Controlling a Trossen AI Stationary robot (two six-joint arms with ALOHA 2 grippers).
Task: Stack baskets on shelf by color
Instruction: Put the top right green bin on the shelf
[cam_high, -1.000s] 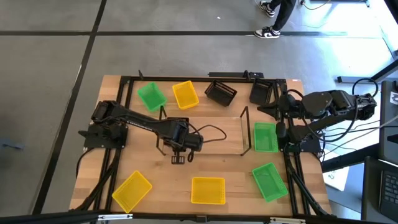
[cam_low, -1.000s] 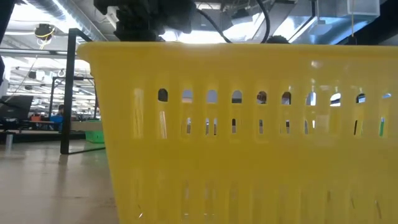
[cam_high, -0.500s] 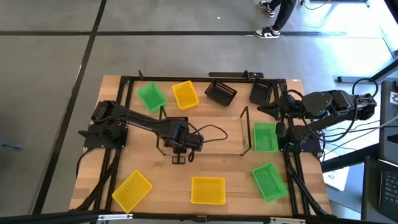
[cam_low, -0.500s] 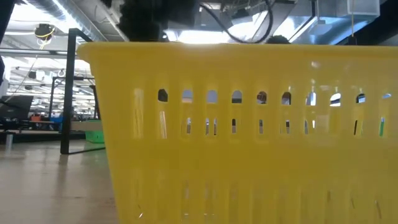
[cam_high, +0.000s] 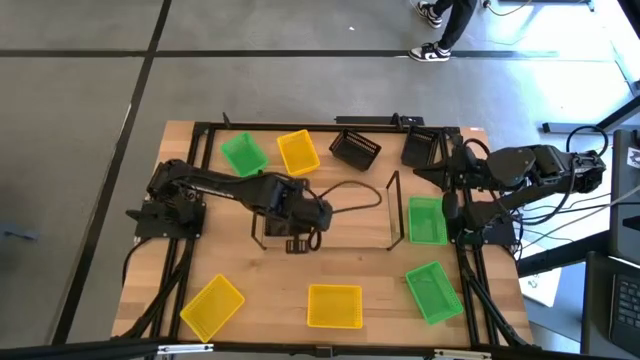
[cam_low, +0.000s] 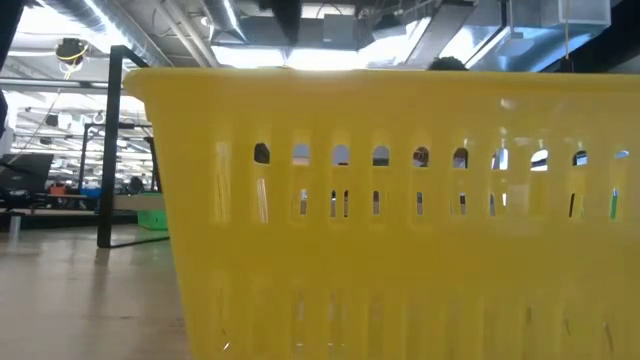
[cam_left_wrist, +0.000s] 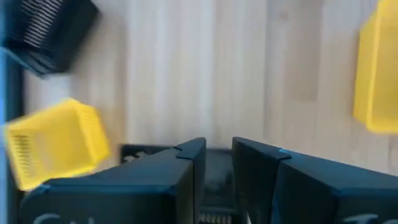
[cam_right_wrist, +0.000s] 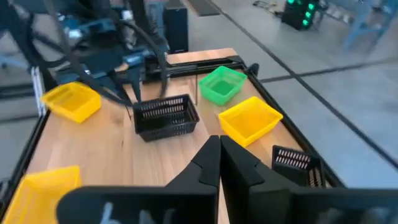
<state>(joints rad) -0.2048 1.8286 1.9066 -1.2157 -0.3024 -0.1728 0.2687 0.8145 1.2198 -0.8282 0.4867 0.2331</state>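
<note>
Left gripper (cam_high: 300, 243) has risen since a second ago and its fingers (cam_left_wrist: 186, 171) have parted with nothing between them; a black basket (cam_high: 287, 225) sits under it inside the rack. Right gripper (cam_right_wrist: 219, 149) is parked over the table's right edge, fingers pressed together, empty. Baskets now: green one (cam_high: 427, 219) at the shelf's right end, second green (cam_high: 434, 291) near the front right corner, third green (cam_high: 243, 154) and a yellow one (cam_high: 298, 151) at the back left, two black (cam_high: 355, 148) at the back. Two more yellow (cam_high: 334, 305) lie along the front edge, one filling the low view
</note>
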